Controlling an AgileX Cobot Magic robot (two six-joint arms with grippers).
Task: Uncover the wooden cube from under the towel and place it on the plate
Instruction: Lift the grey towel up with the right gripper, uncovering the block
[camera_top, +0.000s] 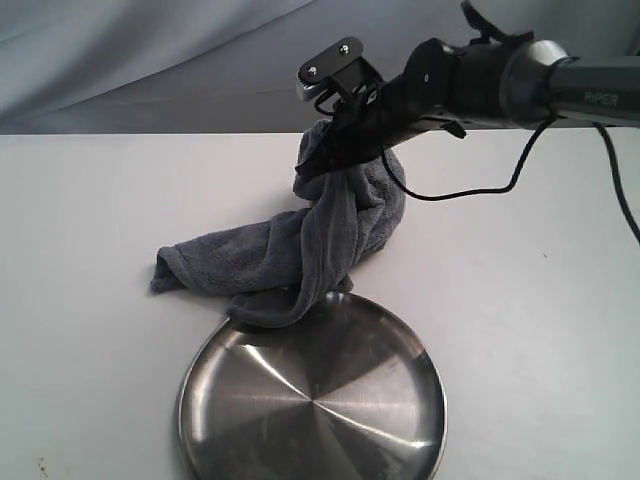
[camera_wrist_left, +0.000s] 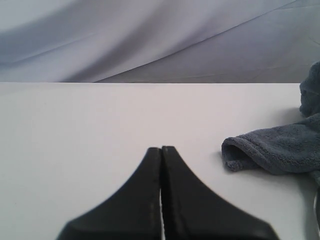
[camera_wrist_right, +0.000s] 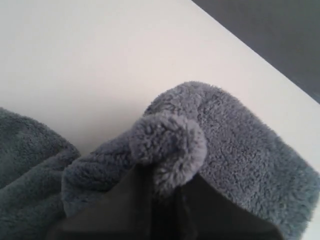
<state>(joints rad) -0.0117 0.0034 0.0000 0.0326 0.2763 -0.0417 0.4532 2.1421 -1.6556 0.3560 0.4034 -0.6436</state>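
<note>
A dark grey plush towel lies bunched on the white table, one end pulled up into a peak. My right gripper is shut on that raised fold, and the right wrist view shows a tuft of towel pinched between the black fingers. The towel's low edge overlaps the rim of the shiny round steel plate at the front. The wooden cube is hidden. In its own wrist view my left gripper is shut and empty above bare table, with a towel corner off to one side.
The right arm reaches in from the right with a black cable hanging under it. A grey backdrop cloth hangs behind the table's far edge. White tabletop spreads to the left of the towel.
</note>
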